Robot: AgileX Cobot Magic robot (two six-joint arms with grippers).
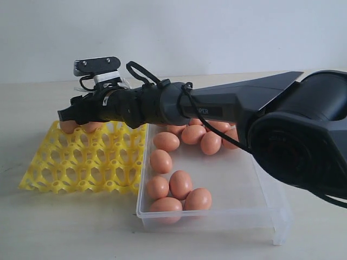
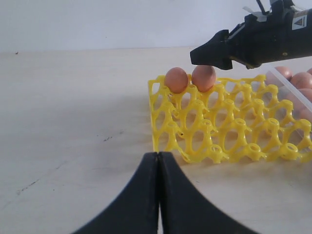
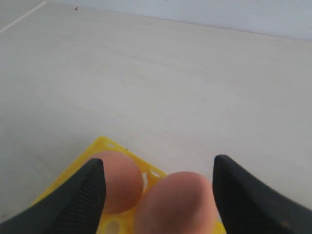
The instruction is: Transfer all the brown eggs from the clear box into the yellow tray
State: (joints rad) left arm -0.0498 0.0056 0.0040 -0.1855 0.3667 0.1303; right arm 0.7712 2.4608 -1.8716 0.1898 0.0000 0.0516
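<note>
Two brown eggs (image 2: 176,80) in yellow tray (image 2: 229,141), rest boxed.

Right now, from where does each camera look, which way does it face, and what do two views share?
Exterior: off the arms, facing the yellow tray, the clear box and the wall behind; the right arm crosses the picture.
Left wrist: low over the table, behind the shut left gripper, facing the tray side-on; the right gripper shows too.
Right wrist: above the open right gripper, looking down at the tray's corner.
Shared: all three show the two brown eggs in the tray.
</note>
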